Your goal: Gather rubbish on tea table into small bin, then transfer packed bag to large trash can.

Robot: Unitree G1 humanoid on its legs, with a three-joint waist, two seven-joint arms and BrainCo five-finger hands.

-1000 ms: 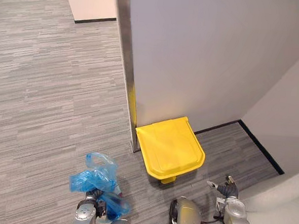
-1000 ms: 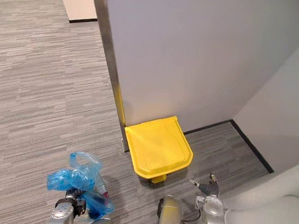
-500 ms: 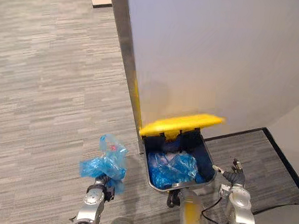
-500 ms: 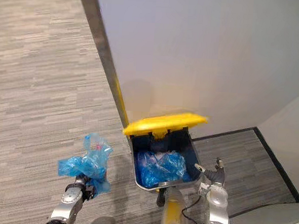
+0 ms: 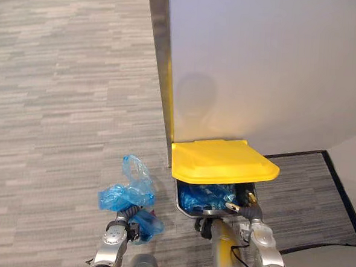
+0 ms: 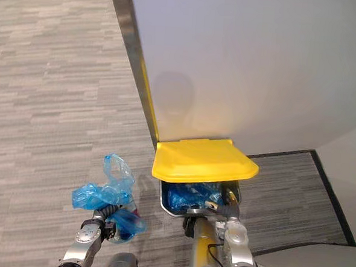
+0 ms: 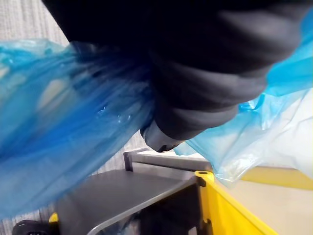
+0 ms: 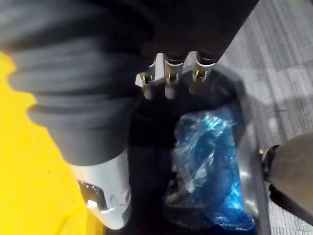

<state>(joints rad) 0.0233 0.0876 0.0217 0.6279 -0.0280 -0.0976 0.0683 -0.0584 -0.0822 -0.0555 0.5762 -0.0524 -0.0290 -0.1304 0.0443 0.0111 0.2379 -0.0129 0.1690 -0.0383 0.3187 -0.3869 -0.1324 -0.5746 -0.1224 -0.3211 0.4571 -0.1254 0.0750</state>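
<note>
Left eye view: yellow lid (image 5: 223, 162) had sagged half-shut over trash can (image 5: 181, 205), 3 o'clock of blue bag (image 5: 126, 194) clenched in left hand (image 5: 117, 231); right hand (image 5: 247, 205) open at the can's opening; drop-in likely blocked.

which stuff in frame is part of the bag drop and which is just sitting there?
Job: blue bag in the left hand; large trash can with yellow lid; right hand by the can's opening.
Just there: blue bags already in the can; grey carpet; wall.
</note>
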